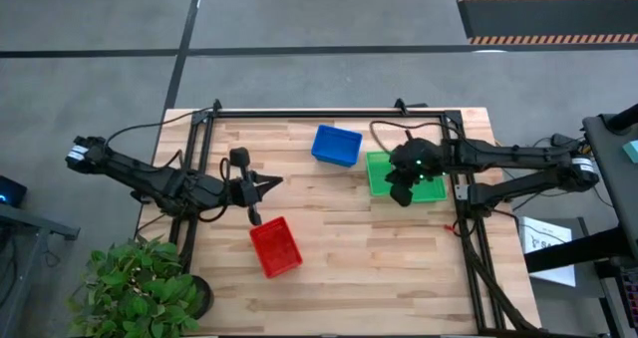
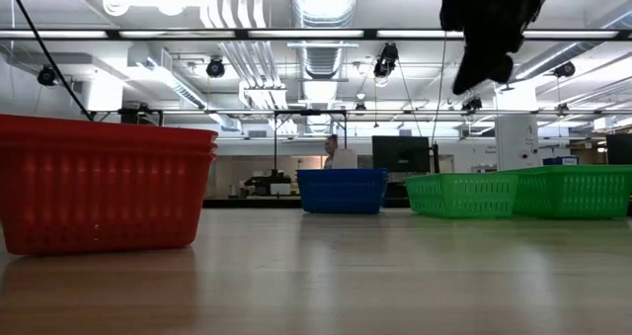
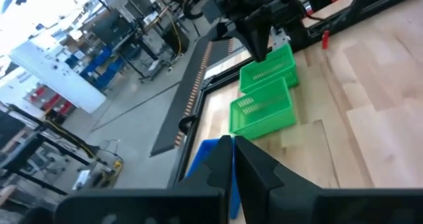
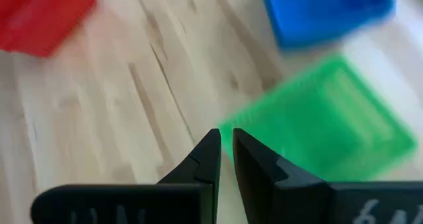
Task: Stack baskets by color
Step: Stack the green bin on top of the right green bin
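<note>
A red basket (image 1: 275, 246) stands near the table's front left; the low view shows its rim (image 2: 148, 137) doubled, like a stack. At the back middle stands a blue basket (image 1: 336, 145). To its right two green baskets (image 3: 271, 69) (image 3: 261, 112) rest side by side on the wood. My left gripper (image 1: 274, 181) hangs shut over bare wood between the red and blue baskets, holding nothing. My right gripper (image 1: 402, 193) hovers above the green baskets' near edge, its fingers (image 4: 211, 151) almost together with nothing between them.
A black frame (image 1: 329, 114) runs along the table's far, left and right sides. A potted plant (image 1: 140, 288) stands at the near left corner. Bare wood (image 1: 389, 258) lies at the near right. A person (image 2: 341, 155) is far off in the room.
</note>
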`<action>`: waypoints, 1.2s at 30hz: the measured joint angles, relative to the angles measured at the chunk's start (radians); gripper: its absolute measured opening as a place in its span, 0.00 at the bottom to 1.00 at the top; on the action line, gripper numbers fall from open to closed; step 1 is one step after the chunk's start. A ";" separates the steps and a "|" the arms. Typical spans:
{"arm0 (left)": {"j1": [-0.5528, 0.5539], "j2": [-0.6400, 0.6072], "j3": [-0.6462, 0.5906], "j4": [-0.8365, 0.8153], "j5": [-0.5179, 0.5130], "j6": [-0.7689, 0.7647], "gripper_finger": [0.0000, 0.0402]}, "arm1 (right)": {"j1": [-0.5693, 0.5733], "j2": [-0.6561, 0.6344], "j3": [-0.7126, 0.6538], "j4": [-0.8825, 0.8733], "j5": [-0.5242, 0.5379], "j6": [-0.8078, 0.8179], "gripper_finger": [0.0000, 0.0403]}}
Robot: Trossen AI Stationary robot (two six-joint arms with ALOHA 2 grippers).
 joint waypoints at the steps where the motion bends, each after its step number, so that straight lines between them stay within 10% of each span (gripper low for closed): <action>1: 0.000 0.000 0.000 0.000 -0.006 0.011 0.00 | 0.002 0.022 0.025 -0.056 -0.006 0.022 0.08; 9: 0.000 0.007 0.000 -0.006 -0.010 0.014 0.00 | 0.028 0.182 0.154 -0.409 -0.045 -0.127 0.14; 22: 0.000 0.049 0.000 -0.008 -0.011 0.024 0.00 | 0.051 0.397 0.121 -0.257 0.009 -0.478 0.43; 36: 0.000 0.049 0.000 -0.008 -0.011 0.041 0.00 | 0.048 0.593 0.120 -0.193 0.036 -0.474 0.21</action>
